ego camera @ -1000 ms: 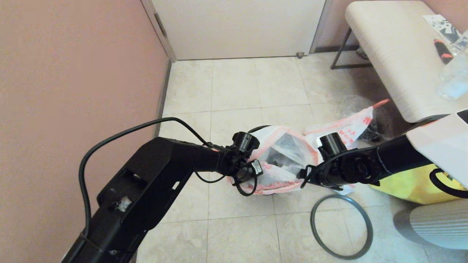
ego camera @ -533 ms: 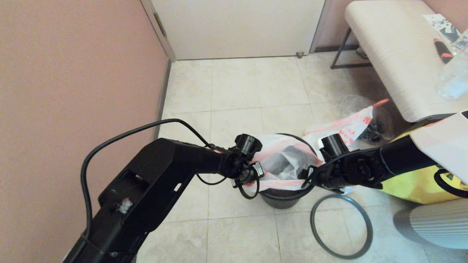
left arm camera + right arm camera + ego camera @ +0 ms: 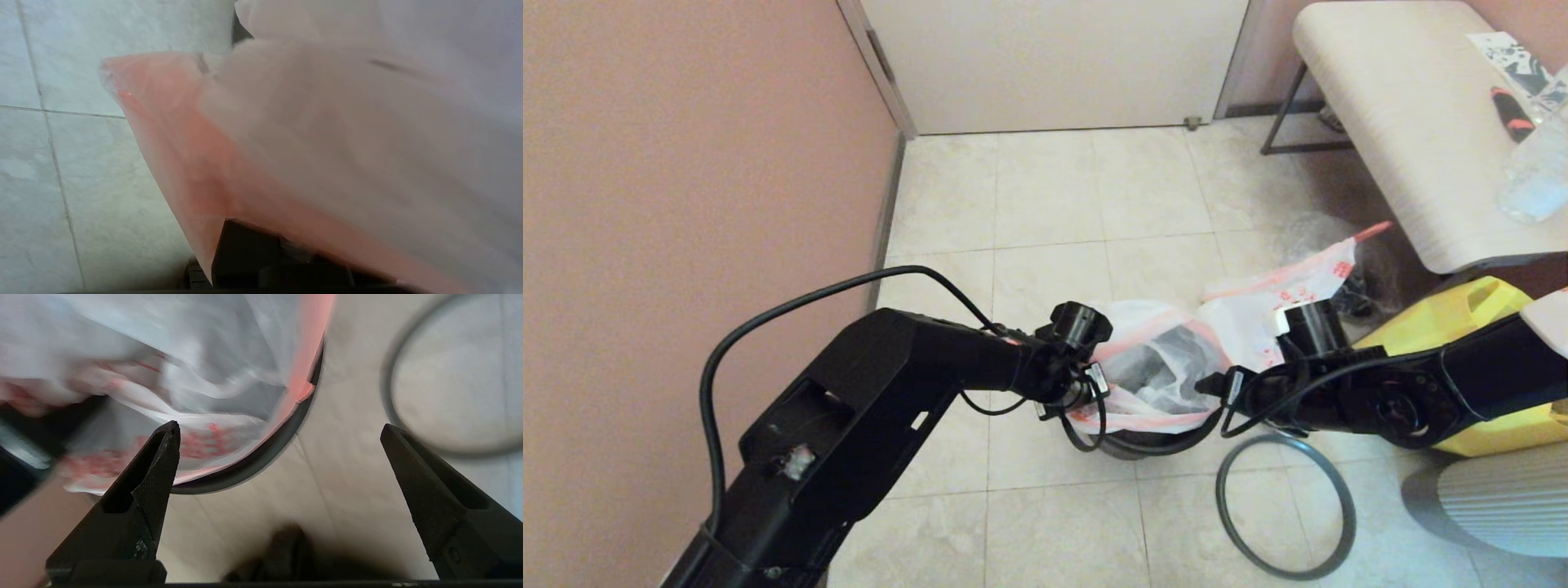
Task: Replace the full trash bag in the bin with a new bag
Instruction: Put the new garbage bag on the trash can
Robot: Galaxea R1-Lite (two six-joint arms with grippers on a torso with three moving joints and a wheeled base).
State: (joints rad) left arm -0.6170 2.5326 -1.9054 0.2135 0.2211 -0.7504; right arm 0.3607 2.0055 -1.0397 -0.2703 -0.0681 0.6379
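The new bag [image 3: 1152,367], white with a pink-orange edge band, sits in the mouth of the black bin [image 3: 1156,445]. My left gripper [image 3: 1086,392] is at the bin's left side, shut on the bag's edge. In the left wrist view the new bag [image 3: 327,143] drapes over a dark finger [image 3: 245,253]. My right gripper [image 3: 1215,390] hangs open just right of the bin, holding nothing. The right wrist view shows the right gripper [image 3: 280,425], the bin rim [image 3: 253,463] and the new bag [image 3: 196,388]. The full trash bag [image 3: 1298,286] lies behind, on the floor.
The grey hoop [image 3: 1286,506] lies flat on the tiles right of the bin, also seen as the hoop [image 3: 387,379]. A yellow tote [image 3: 1462,327] and a bench [image 3: 1405,122] stand on the right. A pink wall [image 3: 686,204] closes the left side.
The new bag came down from above into the bin, and the bin's rim now shows. My right gripper let go of the bag and drew back to the right.
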